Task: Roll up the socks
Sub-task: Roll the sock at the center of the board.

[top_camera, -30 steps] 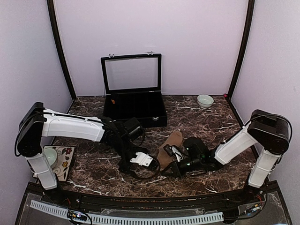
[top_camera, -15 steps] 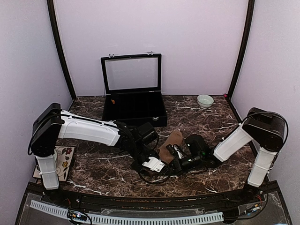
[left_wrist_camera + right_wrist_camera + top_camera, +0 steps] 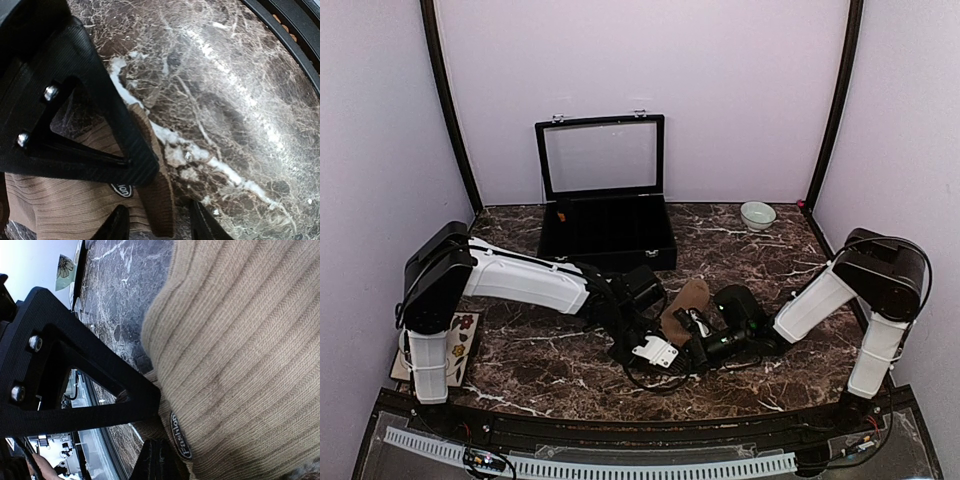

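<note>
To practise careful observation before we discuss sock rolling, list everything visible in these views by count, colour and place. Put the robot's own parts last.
tan sock: one, tan-brown ribbed, centre of the table between the two hands; no second sock shows
display case: one, black, clear lid raised, back of the table
bowl: one, pale, back right
floral mat: one, cream with flowers, near left, partly behind the arm
table: one, dark brown marble with white veins
left arm: one, white and black, reaching in from the left
right arm: one, white and black, reaching in from the right
left hand: one, black, at the sock's edge
right hand: one, black, shut on the sock
</note>
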You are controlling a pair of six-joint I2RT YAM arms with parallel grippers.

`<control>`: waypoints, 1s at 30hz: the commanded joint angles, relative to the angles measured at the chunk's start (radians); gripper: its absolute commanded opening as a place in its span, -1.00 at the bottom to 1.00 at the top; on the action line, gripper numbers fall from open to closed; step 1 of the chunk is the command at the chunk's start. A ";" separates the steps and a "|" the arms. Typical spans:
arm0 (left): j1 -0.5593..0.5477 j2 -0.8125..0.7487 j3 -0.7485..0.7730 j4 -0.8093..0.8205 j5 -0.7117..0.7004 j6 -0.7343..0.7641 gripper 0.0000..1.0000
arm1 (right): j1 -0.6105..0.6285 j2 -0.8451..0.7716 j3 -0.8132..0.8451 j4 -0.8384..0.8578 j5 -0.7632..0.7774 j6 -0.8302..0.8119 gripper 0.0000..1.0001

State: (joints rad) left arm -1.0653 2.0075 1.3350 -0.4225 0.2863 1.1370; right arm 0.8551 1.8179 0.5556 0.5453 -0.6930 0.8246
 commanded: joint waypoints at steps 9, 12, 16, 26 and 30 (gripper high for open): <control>-0.006 -0.101 -0.009 -0.063 0.036 -0.023 0.18 | -0.015 0.067 -0.036 -0.124 0.072 0.000 -1.00; -0.011 -0.088 -0.021 -0.075 0.036 -0.012 0.07 | -0.017 0.074 -0.030 -0.122 0.072 0.002 -1.00; -0.013 -0.078 -0.017 -0.078 0.056 -0.018 -0.07 | -0.016 0.075 -0.026 -0.122 0.070 0.002 -1.00; -0.013 -0.030 -0.004 -0.085 0.045 -0.011 -0.15 | -0.020 0.070 -0.037 -0.109 0.071 0.006 -1.00; -0.014 -0.003 0.002 -0.087 0.028 -0.014 -0.27 | -0.019 0.071 -0.044 -0.095 0.068 0.012 -1.00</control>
State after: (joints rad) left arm -1.0718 1.9778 1.3327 -0.4713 0.3229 1.1156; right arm 0.8433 1.8362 0.5514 0.5774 -0.7238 0.8261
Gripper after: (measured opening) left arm 0.373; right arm 0.004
